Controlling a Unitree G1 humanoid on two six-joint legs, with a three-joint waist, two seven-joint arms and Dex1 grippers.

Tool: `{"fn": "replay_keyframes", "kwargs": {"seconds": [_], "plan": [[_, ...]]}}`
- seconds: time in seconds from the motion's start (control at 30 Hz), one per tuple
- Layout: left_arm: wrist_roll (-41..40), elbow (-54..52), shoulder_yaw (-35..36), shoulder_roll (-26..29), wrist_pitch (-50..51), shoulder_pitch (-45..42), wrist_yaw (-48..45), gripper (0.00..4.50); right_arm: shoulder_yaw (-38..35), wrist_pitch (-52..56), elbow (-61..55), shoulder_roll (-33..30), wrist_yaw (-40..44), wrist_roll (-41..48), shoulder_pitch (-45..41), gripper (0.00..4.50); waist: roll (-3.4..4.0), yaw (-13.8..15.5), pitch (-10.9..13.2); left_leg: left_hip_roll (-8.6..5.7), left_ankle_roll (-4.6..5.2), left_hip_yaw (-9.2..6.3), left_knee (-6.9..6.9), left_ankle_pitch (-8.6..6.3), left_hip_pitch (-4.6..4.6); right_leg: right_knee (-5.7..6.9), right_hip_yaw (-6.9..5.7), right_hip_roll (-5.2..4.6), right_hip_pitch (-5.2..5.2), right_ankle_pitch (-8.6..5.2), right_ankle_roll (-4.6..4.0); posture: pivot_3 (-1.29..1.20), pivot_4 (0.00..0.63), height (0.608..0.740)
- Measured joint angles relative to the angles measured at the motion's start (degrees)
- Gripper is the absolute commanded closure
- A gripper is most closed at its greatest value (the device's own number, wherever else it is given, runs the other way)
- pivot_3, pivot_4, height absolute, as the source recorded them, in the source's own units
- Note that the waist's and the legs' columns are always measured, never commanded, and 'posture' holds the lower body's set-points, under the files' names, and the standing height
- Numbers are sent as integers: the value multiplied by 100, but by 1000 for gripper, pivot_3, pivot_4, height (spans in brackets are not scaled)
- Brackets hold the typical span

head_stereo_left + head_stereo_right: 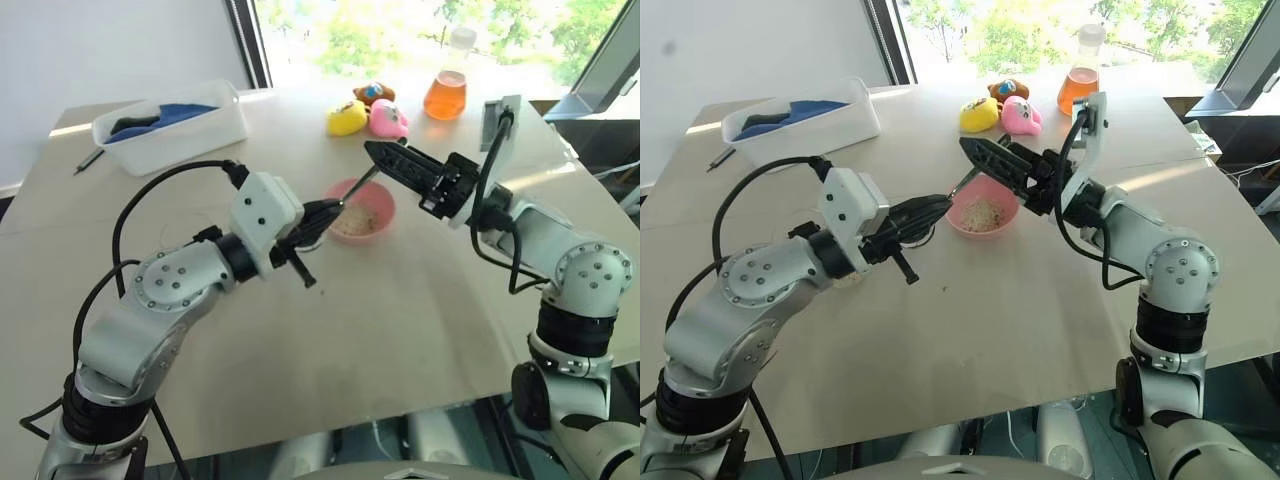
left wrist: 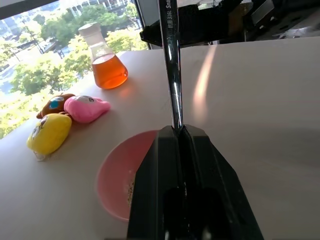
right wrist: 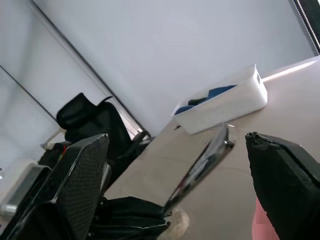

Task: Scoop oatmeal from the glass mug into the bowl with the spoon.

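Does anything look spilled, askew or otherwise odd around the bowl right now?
No spill shows. One oddity: the left gripper, shut on the spoon, holds it by one end over the pink bowl while its other end sits between the right gripper's open fingers, like a handover.

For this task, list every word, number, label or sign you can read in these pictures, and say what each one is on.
Spoon handle, held in the left gripper: a small engraved stamp, too small to read.
Flask of orange liquid: no label visible.
Plush toys: printed faces, no words.
No other text anywhere.
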Motion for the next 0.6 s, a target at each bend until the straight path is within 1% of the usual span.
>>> {"fn": "replay_keyframes", "kwargs": {"seconds": [0.07, 0.1, 0.13, 0.17, 0.2, 0.23, 0.27, 0.6], "plan": [[43, 0, 0, -9, -6, 47, -44, 4500, 27, 29, 1, -148, -36, 59, 0, 1733, 0, 1, 0, -1, 0, 1, 0, 0, 0, 0, 0, 0, 0, 0, 0, 0, 150, 740], [67, 2, 0, -29, -6, 55, -48, 4500, 28, 39, 6, -204, -67, 155, 0, 2316, 0, 2, 0, -1, 0, 0, 0, 0, 0, 0, 0, 0, 0, 0, 0, 0, 150, 740], [78, 2, 0, -43, -10, 54, -53, 4500, 31, 40, 8, -212, -86, 202, 0, 2693, 0, 2, 0, 0, 0, 0, 0, 0, 0, 0, 0, 0, 0, 0, 0, 0, 150, 740], [95, 2, -1, -68, -13, 54, -65, 4500, 45, 41, 9, -234, -104, 265, 0, 3298, 0, -1, 0, 0, 0, 1, 0, 0, 0, 0, 0, 0, 0, 0, 0, 0, 150, 740], [98, 2, -1, -80, -16, 54, -81, 4500, 55, 41, 9, -251, -125, 299, 0, 3695, 0, -3, 0, 0, 0, 1, 0, 0, 0, 0, 1, 0, 0, 0, 0, 0, 150, 740], [101, 2, -2, -94, -18, 54, -104, 4500, 67, 41, 10, -277, -152, 363, 1, 4217, 0, -3, 0, 0, 0, 1, 0, 0, 0, 0, 1, 0, 0, 0, 0, 0, 150, 740], [107, 3, -5, -100, -18, 54, -131, 4500, 86, 41, 11, -303, -162, 417, 0, 4431, 0, -2, 0, 0, 0, 1, 0, 0, 0, 0, 1, 0, 0, 0, 0, 0, 150, 740], [200, 28, -1, -110, -12, 156, -292, 4500, 266, -8, 54, -436, -251, 587, 16, 4431, 0, -3, 0, 0, 1, 2, 1, 0, 0, 0, 1, 0, 0, 0, 0, 0, 150, 740]]}}
